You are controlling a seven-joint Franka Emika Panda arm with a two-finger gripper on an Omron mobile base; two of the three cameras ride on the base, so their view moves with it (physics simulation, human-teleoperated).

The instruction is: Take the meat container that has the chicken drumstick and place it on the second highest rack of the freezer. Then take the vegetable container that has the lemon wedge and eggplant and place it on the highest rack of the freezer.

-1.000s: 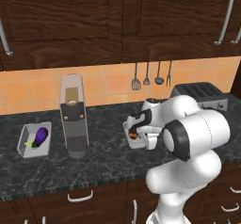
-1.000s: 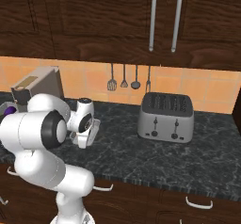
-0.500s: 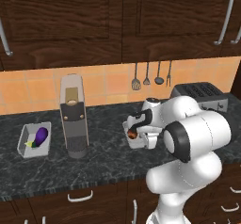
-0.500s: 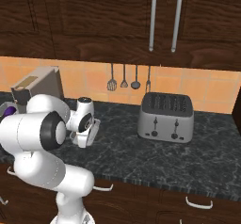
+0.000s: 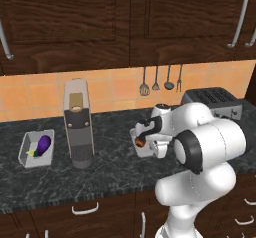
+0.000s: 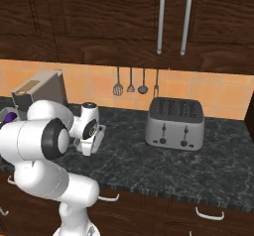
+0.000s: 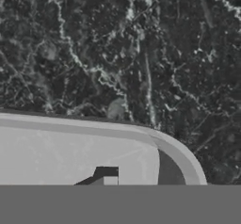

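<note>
The meat container (image 5: pixel 146 150), a small grey tray, sits on the dark counter in front of the arm, with the reddish-brown chicken drumstick (image 5: pixel 140 142) in it. My gripper (image 5: pixel 141 140) reaches down at this tray's near rim (image 6: pixel 98 135). In the hand view one dark fingertip (image 7: pixel 107 175) stands inside the pale tray wall (image 7: pixel 66 148); the other is hidden, so the jaw width is unclear. The vegetable container (image 5: pixel 29 158) rests far left on the counter with the purple eggplant (image 5: pixel 43 144) and the yellow-green lemon wedge (image 5: pixel 31 152). The freezer is out of view.
A tall grey coffee machine (image 5: pixel 78 127) stands between the two containers. A silver toaster (image 6: pixel 174 124) sits to the right on the counter. Utensils (image 5: pixel 160 79) hang on the tiled backsplash, under dark wooden cabinets (image 6: pixel 124 22). Drawers with handles run below the counter edge.
</note>
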